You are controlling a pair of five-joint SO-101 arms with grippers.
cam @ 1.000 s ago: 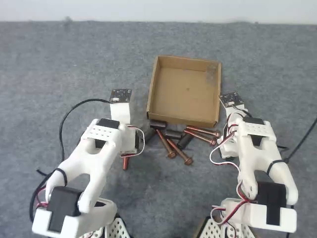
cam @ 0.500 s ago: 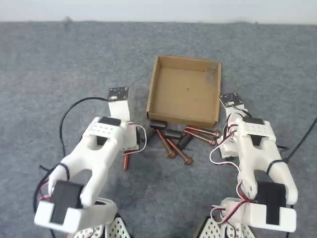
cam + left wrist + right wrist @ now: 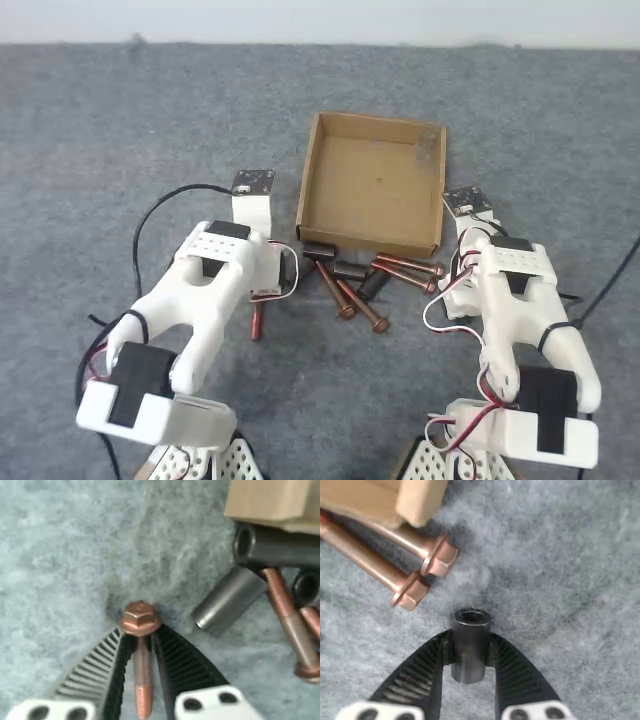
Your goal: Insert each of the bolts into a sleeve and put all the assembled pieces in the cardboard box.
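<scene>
Left wrist view, left hand (image 3: 140, 636) gripping bolt (image 3: 140, 619), right hand (image 3: 470, 641) gripping sleeve (image 3: 471, 656)

We see soft, even light from above on the grey felt-like table cover (image 3: 110, 140), and the shadows are soft-edged. The copper-coloured hex-head bolt (image 3: 139, 621) gleams mildly (a faint shadow lies around its head), and the dark cylindrical metal sleeve (image 3: 470, 650) shows a pale rim highlight.

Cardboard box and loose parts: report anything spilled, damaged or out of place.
Nothing stands out. The cardboard box sits flat and undamaged; loose bolts and sleeves lie scattered along its near wall, unassembled. The left gripper clamps a bolt, the right gripper a sleeve.
</scene>
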